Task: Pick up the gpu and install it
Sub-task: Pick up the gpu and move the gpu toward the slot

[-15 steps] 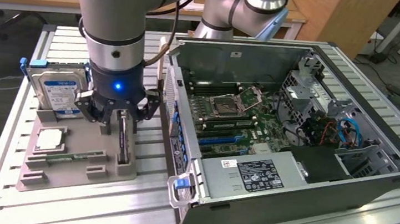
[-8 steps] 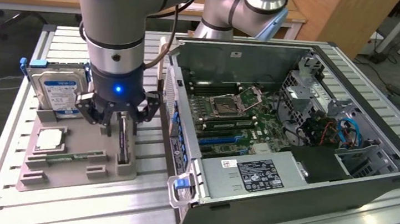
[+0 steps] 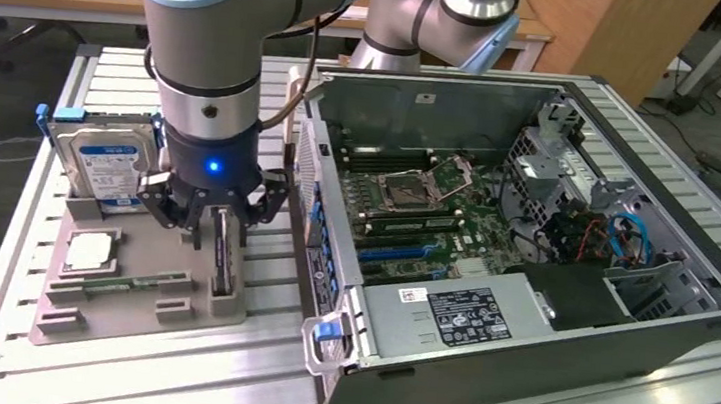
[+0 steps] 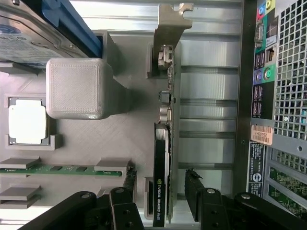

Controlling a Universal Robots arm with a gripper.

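Jaws apart either side of the gpu (image 4: 165,139) standing on edge in its holder (image 4: 129,143); looks stiff, light, fragile, so pinch the flat faces.

The arm (image 3: 211,25) is built of thick grey cylinders closed with pale blue end caps, and more grey-and-blue joints of the same make stand behind it. A small blue light (image 3: 212,166) glows from a matt black round housing. Just above that light, a bright silver ring (image 3: 203,100) bands the grey tube. A thin black cable (image 3: 308,56) runs along the tube, above and beside the light. Below the light, the tool (image 3: 212,237) is mostly black. Its flat linkage bars are joined by round pivot pins (image 4: 86,195) and end in dark fingers (image 4: 192,179).
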